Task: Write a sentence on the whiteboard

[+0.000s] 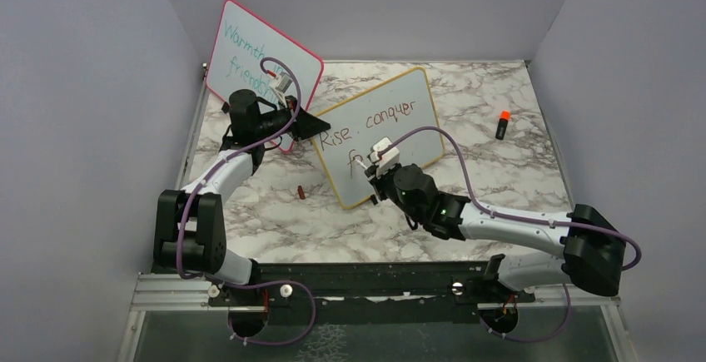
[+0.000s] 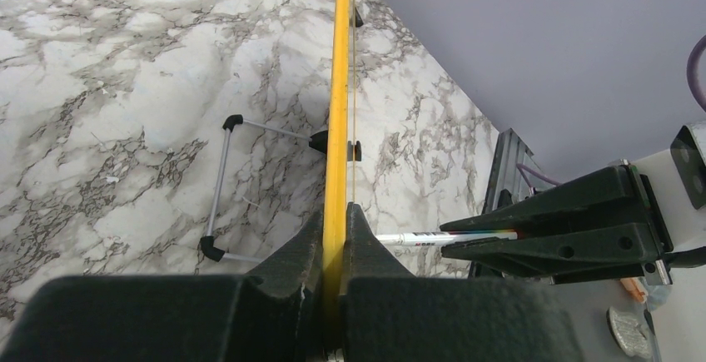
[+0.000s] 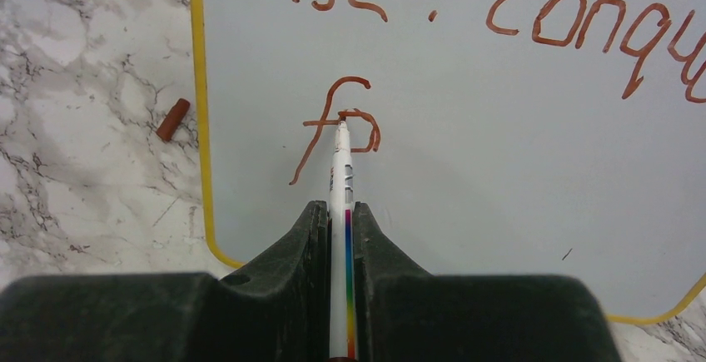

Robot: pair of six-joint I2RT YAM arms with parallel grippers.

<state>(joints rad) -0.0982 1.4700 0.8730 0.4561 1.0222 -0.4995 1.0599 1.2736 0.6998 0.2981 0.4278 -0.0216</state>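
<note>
Right jaws clench a white marker (image 3: 340, 162), tip on the sentence (image 3: 432, 17) (second line barely begun); left jaws pinch the yellow edge of the whiteboard (image 3: 499, 179), propped on the marble surface (image 3: 83, 129).

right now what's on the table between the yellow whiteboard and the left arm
A small brownish-red cap lies on the marble table there, apart from the whiteboard. The top view shows it, the right wrist view too.
</note>
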